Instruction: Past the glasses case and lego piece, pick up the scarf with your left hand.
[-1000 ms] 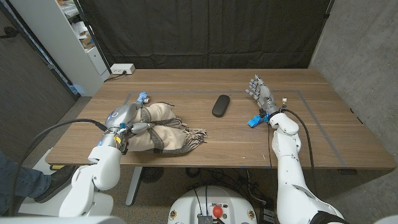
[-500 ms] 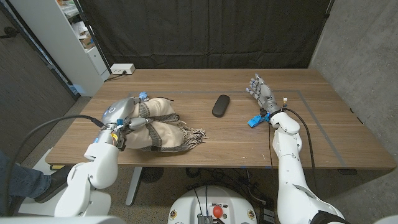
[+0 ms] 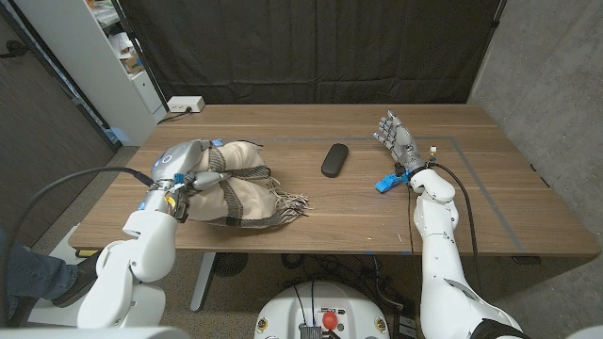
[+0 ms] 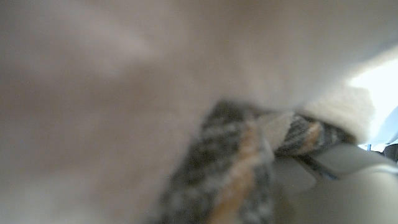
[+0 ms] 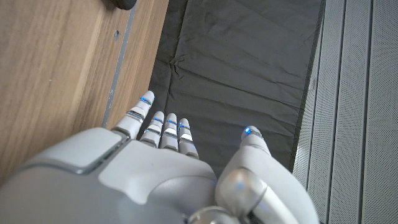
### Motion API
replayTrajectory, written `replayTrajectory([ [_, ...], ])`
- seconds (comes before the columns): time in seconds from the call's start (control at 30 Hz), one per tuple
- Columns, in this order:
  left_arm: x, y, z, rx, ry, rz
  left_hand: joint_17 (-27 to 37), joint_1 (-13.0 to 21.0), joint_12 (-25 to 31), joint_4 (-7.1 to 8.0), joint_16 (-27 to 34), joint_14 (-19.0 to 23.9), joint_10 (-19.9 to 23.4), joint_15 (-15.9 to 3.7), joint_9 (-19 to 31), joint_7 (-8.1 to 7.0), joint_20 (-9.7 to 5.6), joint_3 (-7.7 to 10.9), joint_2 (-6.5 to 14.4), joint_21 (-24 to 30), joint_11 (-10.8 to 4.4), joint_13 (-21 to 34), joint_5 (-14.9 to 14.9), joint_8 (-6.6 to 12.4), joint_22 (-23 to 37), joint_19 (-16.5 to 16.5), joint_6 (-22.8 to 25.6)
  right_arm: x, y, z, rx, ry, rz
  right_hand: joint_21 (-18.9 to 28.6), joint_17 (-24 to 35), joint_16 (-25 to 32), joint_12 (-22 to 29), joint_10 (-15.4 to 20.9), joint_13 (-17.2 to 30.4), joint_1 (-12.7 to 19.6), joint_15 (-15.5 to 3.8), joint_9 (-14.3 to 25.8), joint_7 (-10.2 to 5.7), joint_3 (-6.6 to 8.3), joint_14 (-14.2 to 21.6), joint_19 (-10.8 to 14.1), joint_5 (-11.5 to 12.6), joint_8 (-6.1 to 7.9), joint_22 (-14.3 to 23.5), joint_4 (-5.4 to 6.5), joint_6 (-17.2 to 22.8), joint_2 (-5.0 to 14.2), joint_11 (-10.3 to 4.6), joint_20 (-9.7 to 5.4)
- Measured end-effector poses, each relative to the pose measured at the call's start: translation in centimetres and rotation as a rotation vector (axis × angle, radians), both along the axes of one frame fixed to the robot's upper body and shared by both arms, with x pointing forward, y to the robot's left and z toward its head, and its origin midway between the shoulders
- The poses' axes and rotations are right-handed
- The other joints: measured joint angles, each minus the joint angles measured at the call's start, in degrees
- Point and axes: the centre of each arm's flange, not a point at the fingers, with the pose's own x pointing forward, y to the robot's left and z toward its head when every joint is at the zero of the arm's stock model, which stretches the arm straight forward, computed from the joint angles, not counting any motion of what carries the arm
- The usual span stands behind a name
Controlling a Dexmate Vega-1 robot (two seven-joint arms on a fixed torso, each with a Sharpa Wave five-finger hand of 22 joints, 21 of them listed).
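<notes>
scarf [image 3: 243, 188] left | glasses case [image 3: 334, 159] middle | lego piece [image 3: 386, 182] right, beside right hand [image 3: 394, 137]

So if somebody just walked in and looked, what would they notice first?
Probably the big cream scarf with dark stripes and a fringe, bunched up on the robot's left side of the table, with the left hand gripping it. Next, the right hand on the other side, fingers apart and holding nothing, with a little blue lego piece by its wrist. Between them lies a dark glasses case.
</notes>
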Motion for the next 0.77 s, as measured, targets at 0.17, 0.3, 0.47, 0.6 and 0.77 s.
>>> replayTrajectory([
  [0.17, -0.4, 0.1, 0.9, 0.006, -0.013, 0.004, -0.22, -0.08, 0.00, 0.00, 0.05, -0.21, 0.00, -0.18, 0.00, 0.00, 0.00, 0.00, 0.09, 0.17, 0.00, -0.01, 0.00, 0.00, 0.00, -0.46, 0.00, 0.0, 0.0, -0.1, 0.002, 0.003, 0.003, 0.00, 0.00, 0.00, 0.00, 0.00, 0.00, 0.00, 0.00, 0.00, 0.00, 0.00, 0.00, 0.00, 0.00, 0.00, 0.00, 0.00, 0.00, 0.00, 0.00, 0.00],
  [0.3, -0.7, 0.2, 1.4, 0.011, -0.020, 0.009, -0.31, -0.15, 0.04, 0.00, 0.41, -0.23, 0.00, -0.17, 0.00, 0.00, 0.00, 0.00, 0.15, 0.38, 0.01, -0.01, 0.00, -0.01, 0.00, -0.45, 0.00, 0.0, 0.0, -0.1, 0.002, 0.003, 0.004, 0.00, 0.00, 0.00, 0.00, 0.00, 0.00, 0.00, 0.00, 0.00, 0.00, 0.00, 0.00, 0.00, 0.00, 0.00, 0.00, 0.00, 0.00, 0.00, 0.00, 0.00],
  [0.47, -1.0, 0.3, 2.0, 0.015, -0.031, 0.016, -0.72, -0.35, 0.34, -0.01, 0.42, -0.30, -0.23, -0.10, 0.00, -0.22, 0.00, 0.00, 0.36, 0.38, -0.21, -0.03, -0.01, -0.02, 0.00, -0.44, -0.22, 0.0, 0.2, -0.1, 0.001, 0.005, 0.008, 0.00, 0.00, 0.00, 0.00, 0.00, 0.00, 0.00, 0.00, 0.00, 0.00, 0.00, 0.00, 0.00, 0.00, 0.00, 0.00, 0.00, 0.00, 0.00, 0.00, 0.00],
  [0.6, -1.1, 0.3, 2.2, 0.020, -0.035, 0.017, -0.69, -0.36, 0.34, -0.01, 0.83, -0.30, -0.23, -0.10, 0.00, -0.22, 0.01, -0.01, 0.36, 0.38, -0.20, -0.04, -0.01, -0.03, 0.00, -0.44, -0.22, 0.0, 0.4, -0.3, 0.002, 0.008, 0.010, 0.00, 0.00, 0.00, 0.00, 0.00, 0.00, 0.00, 0.00, 0.00, 0.00, 0.00, 0.00, 0.00, 0.00, 0.00, 0.00, 0.00, 0.00, 0.00, 0.00, 0.00],
  [0.77, -1.2, 0.6, 2.4, 0.022, -0.037, 0.018, -0.65, -0.36, 0.55, -0.01, 0.88, -0.69, -0.35, -0.08, 0.05, -0.21, 0.20, -0.01, 0.36, 0.59, -0.08, -0.04, -0.15, -0.08, 0.00, -0.63, -0.22, -0.1, 0.5, -0.5, 0.000, 0.010, 0.010, 0.00, 0.00, 0.00, 0.00, 0.00, 0.00, 0.00, 0.00, 0.00, 0.00, 0.00, 0.00, 0.00, 0.00, 0.00, 0.00, 0.00, 0.00, 0.00, 0.00, 0.00],
])
